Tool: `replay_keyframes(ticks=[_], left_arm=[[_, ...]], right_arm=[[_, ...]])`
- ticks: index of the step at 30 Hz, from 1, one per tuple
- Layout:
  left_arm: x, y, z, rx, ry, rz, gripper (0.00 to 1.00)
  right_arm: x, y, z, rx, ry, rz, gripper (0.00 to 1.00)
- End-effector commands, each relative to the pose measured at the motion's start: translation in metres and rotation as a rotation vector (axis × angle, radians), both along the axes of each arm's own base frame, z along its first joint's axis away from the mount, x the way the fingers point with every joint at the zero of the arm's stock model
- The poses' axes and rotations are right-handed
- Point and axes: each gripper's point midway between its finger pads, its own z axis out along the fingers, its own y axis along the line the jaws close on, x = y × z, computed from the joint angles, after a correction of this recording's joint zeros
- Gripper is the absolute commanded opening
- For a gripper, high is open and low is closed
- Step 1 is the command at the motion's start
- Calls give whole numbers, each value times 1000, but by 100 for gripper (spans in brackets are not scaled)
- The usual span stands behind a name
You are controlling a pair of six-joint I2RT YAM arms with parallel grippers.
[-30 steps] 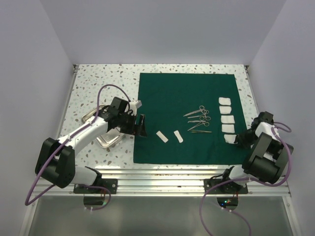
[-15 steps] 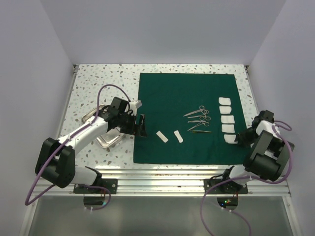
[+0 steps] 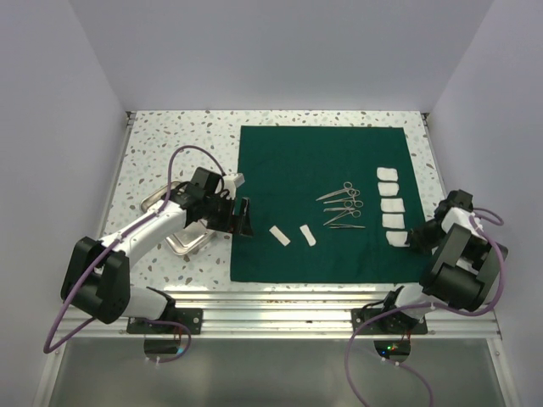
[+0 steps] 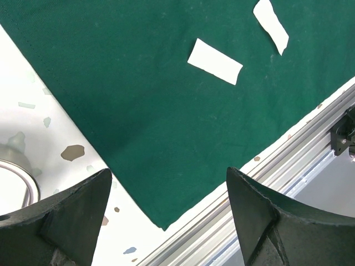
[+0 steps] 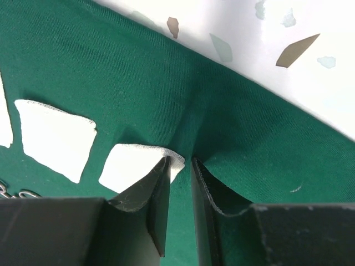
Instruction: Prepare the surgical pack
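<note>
Shiny metal tray [image 3: 182, 242] at left; left gripper [image 3: 240, 217] unmoved, fingers spread wide over the left edge of the flat, matte green cloth [image 3: 288, 170]; slim steel scissors [image 3: 342, 206] and soft white gauze squares [image 3: 391, 206] lie on it; right gripper [image 5: 180, 166] has edged inward, apparently closing on the corner of a gauze square, so lifting it seems imminent

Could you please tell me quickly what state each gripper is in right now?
Left gripper: open, holding nothing.
Right gripper: nearly closed, still closing at the corner of a white gauze square.
</note>
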Motion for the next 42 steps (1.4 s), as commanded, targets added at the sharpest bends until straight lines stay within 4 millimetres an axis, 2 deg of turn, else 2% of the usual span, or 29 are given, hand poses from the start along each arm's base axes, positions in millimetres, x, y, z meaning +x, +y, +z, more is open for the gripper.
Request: replay_keyframes(ticks=[1, 7, 13, 23, 26, 30, 37, 42], left_arm=[[6, -2, 2, -1, -34, -20, 88], [6, -2, 2, -3, -34, -16, 88], [6, -2, 2, 0, -34, -15, 88], [5, -2, 1, -6, -34, -15, 88], [5, -2, 0, -5, -31, -13, 88], [5, -2, 1, -8, -30, -13, 88], [5, -2, 0, -6, -29, -13, 88], [5, -1, 0, -4, -31, -12, 88]], right_arm=[[19, -15, 6, -44, -49, -12, 25], [25, -18, 14, -58, -73, -10, 17], [28, -19, 24, -65, -92, -11, 17], [25, -15, 10, -44, -73, -10, 17], [23, -14, 8, -38, -69, -9, 23], [22, -11, 4, -26, -71, -11, 26], [23, 6, -5, -1, -62, 4, 26], [22, 7, -5, -4, -68, -10, 26]])
